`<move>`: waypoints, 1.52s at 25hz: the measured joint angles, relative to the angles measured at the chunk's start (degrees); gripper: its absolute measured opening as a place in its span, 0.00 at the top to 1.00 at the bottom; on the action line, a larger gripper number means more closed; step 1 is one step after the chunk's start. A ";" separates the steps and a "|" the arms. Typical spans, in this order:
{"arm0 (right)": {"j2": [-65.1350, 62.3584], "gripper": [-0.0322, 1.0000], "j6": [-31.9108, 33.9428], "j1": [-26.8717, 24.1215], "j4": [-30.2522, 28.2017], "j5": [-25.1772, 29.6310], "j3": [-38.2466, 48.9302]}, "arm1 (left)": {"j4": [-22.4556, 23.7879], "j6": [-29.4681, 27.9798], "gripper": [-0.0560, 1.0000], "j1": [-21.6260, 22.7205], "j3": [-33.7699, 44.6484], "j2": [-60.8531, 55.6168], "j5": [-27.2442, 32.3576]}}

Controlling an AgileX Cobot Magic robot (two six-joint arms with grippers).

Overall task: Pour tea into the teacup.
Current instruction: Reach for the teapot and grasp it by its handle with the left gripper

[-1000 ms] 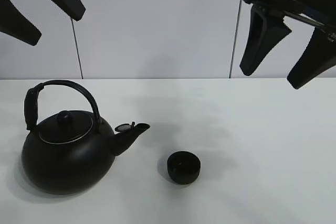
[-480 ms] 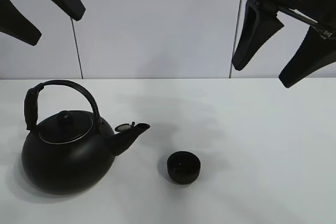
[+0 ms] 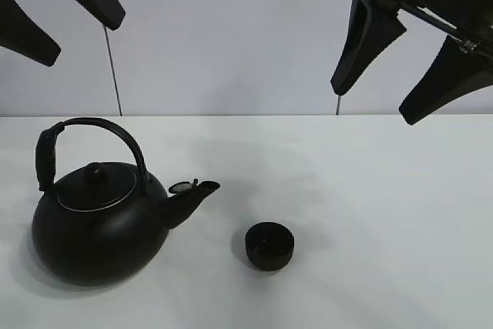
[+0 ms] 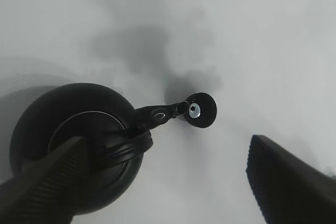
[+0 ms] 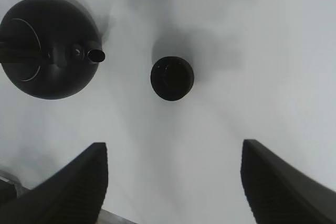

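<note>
small black teacup [image 3: 269, 246], upright, on table

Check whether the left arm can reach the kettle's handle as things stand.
Probably yes: the left claw hangs open above the kettle, and nothing stands between it and the arched handle.

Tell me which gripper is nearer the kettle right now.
Left. The left gripper hangs open above the kettle, apart from it. The right gripper, also open, hangs high over the teacup's side of the table, farther from the kettle.
</note>
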 joint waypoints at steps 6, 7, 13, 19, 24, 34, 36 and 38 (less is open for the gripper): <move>0.00 0.49 0.00 0.00 0.00 0.00 0.00 | -0.09 0.00 0.38 0.05 0.00 0.00 -11.33; 0.00 0.49 0.00 0.00 0.00 0.00 0.00 | -0.14 0.00 0.38 0.02 0.00 0.00 -13.43; 0.00 0.49 0.00 0.00 0.00 -0.16 0.00 | -0.44 0.00 0.38 0.02 0.00 0.00 -21.05; 0.00 0.49 0.00 0.00 -0.05 -0.22 0.00 | -2.85 -1.72 0.38 0.02 0.00 0.00 -20.63; 0.00 0.49 0.00 0.00 -0.05 -0.27 0.00 | -3.05 -1.71 0.40 0.02 0.00 0.00 -19.12; 0.00 0.49 0.00 0.00 -0.30 -0.49 0.00 | -13.09 17.76 0.46 0.02 7.38 -8.09 -20.59; 0.00 0.49 0.00 0.00 -0.43 -0.50 0.00 | -18.42 26.32 0.46 0.02 12.25 -12.87 -24.31; 0.00 0.49 0.00 0.00 -0.55 -0.55 0.00 | -24.61 36.88 0.46 0.02 17.96 -17.06 -27.74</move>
